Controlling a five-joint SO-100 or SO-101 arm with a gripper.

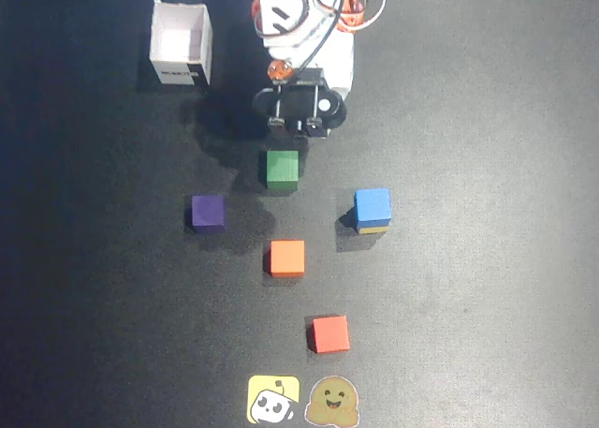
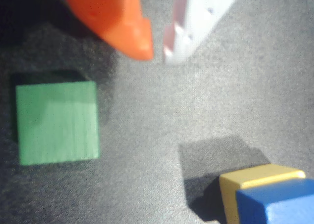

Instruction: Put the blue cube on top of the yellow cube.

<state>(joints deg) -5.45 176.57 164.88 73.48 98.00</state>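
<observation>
1. In the overhead view the blue cube sits on the yellow cube, right of the orange cube.
2. Both are cubes with no long axis, edges roughly square to the picture.
3. The gripper holds nothing, tips slightly parted, near the green cube.

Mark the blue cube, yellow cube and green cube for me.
blue cube (image 1: 372, 204), overhead view, on its top face.
yellow cube (image 2: 260, 177), wrist view, on the strip of top face showing beside the blue one.
green cube (image 1: 282, 167), overhead view, on its top face.
</observation>
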